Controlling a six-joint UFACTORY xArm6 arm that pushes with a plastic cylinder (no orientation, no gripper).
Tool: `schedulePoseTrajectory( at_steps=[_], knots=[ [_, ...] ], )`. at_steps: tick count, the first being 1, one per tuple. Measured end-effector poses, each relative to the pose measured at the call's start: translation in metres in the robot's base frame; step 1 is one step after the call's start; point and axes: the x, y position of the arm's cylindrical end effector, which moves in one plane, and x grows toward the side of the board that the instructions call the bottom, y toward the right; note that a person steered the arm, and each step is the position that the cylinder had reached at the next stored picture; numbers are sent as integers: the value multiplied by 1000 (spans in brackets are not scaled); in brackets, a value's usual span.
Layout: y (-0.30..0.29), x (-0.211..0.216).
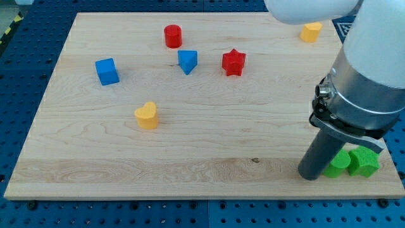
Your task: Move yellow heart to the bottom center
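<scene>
Arm (370,69) cut off by the top and right edges, upper part a white blur. No pincer in view, only a dark rod; my tip (310,175) down on the counter (209,145) at near right, just left of two green blocks. Green block (338,163) beside the rod partly hidden behind it, touching or nearly so, hard to tell which; a cylinder. Second green block (364,162) just right of the first, close against it, top partly covered by the arm's dark collar, shape unclear.

Yellow block (311,31) at far right, partly overlapped by the white arm housing, shape hard to make out.

Yellow heart (146,116) at left of centre, about mid-depth, alone, well apart from my tip and from the near edge. Nothing between the heart and the near centre of the counter.

Farther back: blue cube (107,71) at left; red cylinder (173,36) toward the far edge; blue block (187,61), roughly triangular, just near-right of the cylinder; red star (233,62) right of that, near it but apart.
</scene>
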Motion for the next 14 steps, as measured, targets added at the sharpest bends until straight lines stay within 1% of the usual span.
schedulePoseTrajectory(
  at_steps=[4,5,6,7,8,9,10,11,12,13,14],
  knots=[
    [22,1],
    [-14,1],
    [-84,-1],
    [-160,-15],
    [-221,-42],
    [-271,-52],
    [-309,-69],
    [-310,-103],
    [-302,-96],
    [-277,-87],
    [-259,-94]
  ],
)
